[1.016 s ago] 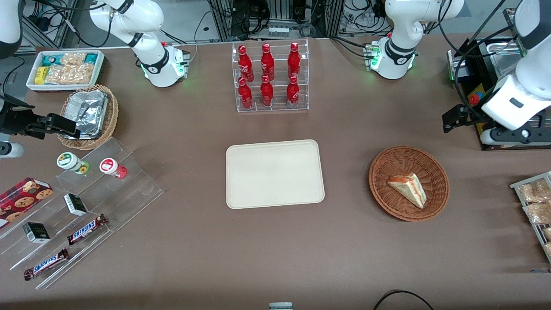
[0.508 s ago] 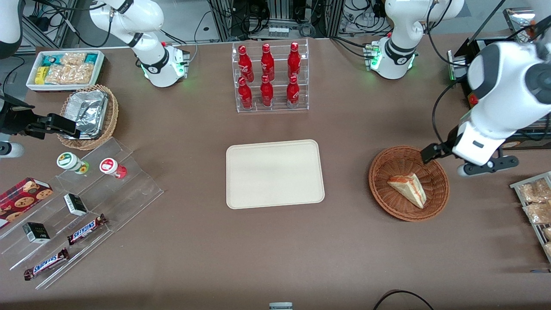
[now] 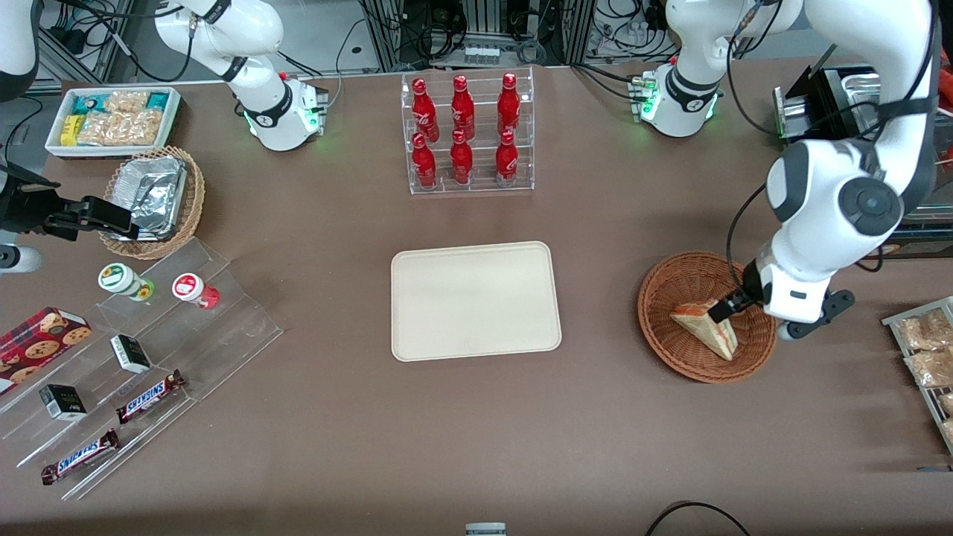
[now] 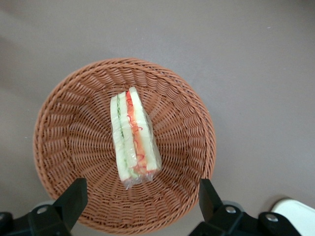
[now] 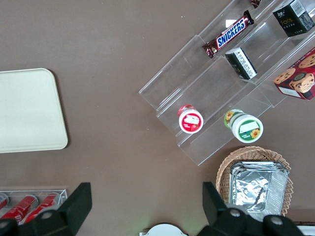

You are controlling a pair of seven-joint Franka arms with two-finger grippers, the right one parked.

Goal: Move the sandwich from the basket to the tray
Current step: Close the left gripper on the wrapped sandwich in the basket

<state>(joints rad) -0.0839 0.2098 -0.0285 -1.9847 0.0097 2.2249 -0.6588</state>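
The sandwich (image 3: 702,324), a pale bread wedge with red-orange and green filling in clear wrap, lies in the reddish-brown woven basket (image 3: 665,285) toward the working arm's end of the table. My gripper (image 3: 726,311) hangs open well above the basket, over the sandwich's thick end. In the left wrist view the sandwich (image 4: 134,137) lies in the middle of the basket (image 4: 64,103), and the gripper (image 4: 140,199) has its black fingers (image 4: 74,196) spread wide, with nothing between them. The cream-beige tray (image 3: 476,301) lies bare at the table's middle; its corner (image 5: 29,110) shows in the right wrist view.
A clear rack of red bottles (image 3: 467,134) stands farther from the camera than the tray. Packets on a wire rack (image 3: 927,357) lie beside the basket at the table's edge. At the parked arm's end are a stepped acrylic shelf (image 3: 149,335), a foil-lined tan basket (image 3: 153,197) and a white snack bin (image 3: 112,119).
The left arm has swung from the table's edge toward the camera and lowered, bringing the gripper from outside the basket to high above the sandwich. The sandwich has not moved.
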